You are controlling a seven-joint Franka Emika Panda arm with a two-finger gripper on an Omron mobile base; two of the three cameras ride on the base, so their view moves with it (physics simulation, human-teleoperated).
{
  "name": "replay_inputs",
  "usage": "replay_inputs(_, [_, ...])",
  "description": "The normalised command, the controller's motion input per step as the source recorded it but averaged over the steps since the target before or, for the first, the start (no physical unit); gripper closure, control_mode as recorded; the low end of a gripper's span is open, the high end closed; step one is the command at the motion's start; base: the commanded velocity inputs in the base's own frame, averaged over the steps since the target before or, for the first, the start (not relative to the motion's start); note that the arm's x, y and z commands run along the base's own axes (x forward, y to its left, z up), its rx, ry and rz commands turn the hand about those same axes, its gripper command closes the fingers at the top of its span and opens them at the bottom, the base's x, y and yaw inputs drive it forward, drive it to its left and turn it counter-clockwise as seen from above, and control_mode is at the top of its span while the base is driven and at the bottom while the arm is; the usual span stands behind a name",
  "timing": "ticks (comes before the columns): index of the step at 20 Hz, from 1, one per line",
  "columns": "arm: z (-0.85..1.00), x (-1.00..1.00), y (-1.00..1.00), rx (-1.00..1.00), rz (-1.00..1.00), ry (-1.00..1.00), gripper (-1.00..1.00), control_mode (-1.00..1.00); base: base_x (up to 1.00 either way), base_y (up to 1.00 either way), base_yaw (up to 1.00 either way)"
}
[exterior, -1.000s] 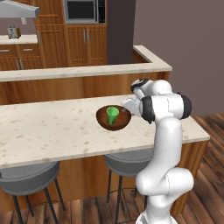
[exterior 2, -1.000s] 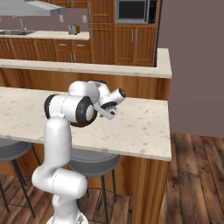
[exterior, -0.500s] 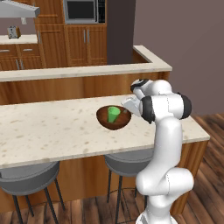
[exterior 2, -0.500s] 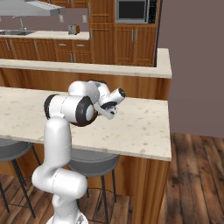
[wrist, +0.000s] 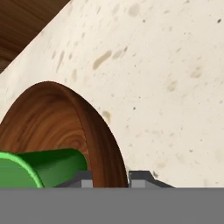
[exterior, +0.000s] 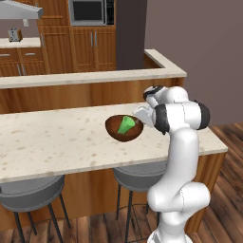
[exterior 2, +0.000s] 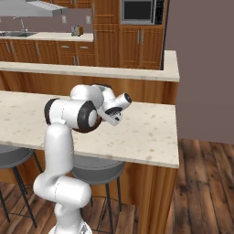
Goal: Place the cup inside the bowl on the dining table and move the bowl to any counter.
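The brown wooden bowl (exterior: 124,129) rests near the right end of the dining table (exterior: 57,142). In it the green cup (exterior: 126,125) lies tipped on its side. My gripper (exterior: 140,118) is at the bowl's right rim. In the hand view the bowl (wrist: 52,127) stands close up with its rim between my fingertips (wrist: 141,177), one inside and one outside; my gripper (wrist: 111,178) is shut on that rim. The cup (wrist: 43,168) lies against the inner finger. The table's speckled top (wrist: 175,87) spreads beyond.
A raised wood-fronted ledge (exterior: 95,76) runs just behind the table. Grey stools (exterior: 31,192) stand under the table's near edge. A far counter (exterior: 19,42) over brown cabinets carries a toaster (exterior: 14,34). A wall (exterior: 204,47) is at the right.
The cup has tipped from upright onto its side inside the bowl. The arm and the bowl have barely moved.
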Motion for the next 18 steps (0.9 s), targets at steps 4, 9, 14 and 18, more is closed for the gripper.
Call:
replay_inputs(4, [0.11,-0.11,0.0,0.04,0.0,-0.02,1.0,-1.0,0.0,0.0,0.0])
replay_inputs(9, [0.17,-0.09,0.0,0.06,0.0,-0.01,1.0,-1.0,0.0,0.0,0.0])
replay_inputs(14, [0.29,-0.1,0.0,0.07,0.0,-0.01,1.0,-1.0,0.0,0.0,0.0])
replay_inputs(18, [0.39,-0.14,0.0,0.07,0.0,0.0,1.0,-1.0,0.0,0.0,0.0])
